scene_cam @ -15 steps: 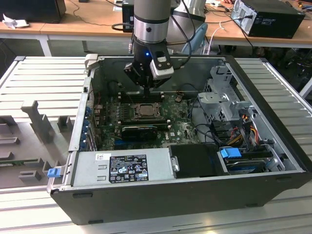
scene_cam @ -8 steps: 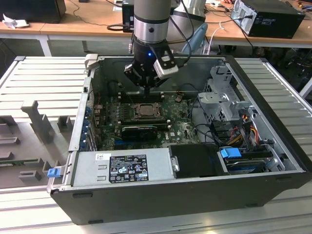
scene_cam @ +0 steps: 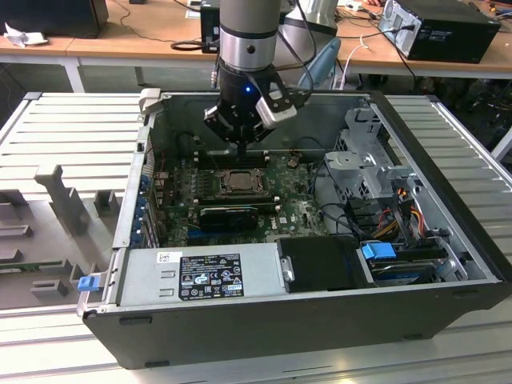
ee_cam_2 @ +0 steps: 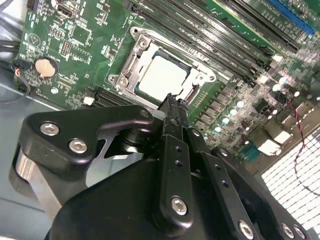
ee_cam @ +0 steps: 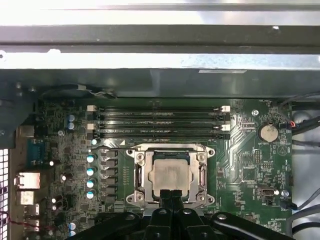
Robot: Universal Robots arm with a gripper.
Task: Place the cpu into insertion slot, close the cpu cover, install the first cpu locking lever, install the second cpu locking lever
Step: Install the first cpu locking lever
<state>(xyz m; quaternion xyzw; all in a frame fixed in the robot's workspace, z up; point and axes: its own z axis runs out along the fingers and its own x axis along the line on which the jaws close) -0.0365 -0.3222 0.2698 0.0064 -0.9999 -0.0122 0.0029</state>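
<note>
Hovering by the closed cpu cover (ee_cam: pixel 202 172), gripper (ee_cam: pixel 170 193) has jaws pinched together, cpu (ee_cam: pixel 170 175) seated underneath.

Ribbed grey metal worktop (scene_cam: pixel 76 128), wooden desks (scene_cam: pixel 128 44) behind, black computer case (scene_cam: pixel 448 28) on one

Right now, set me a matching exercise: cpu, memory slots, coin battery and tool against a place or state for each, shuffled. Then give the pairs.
Things:
1. cpu
2. memory slots
3. coin battery
4. tool

Descriptions:
A. round disc on the green board
B. shut, tips at the cover edge
C. pale square inside the cover's window
D. long black rows next to the cover

Pairs: 1-C, 2-D, 3-A, 4-B
</note>
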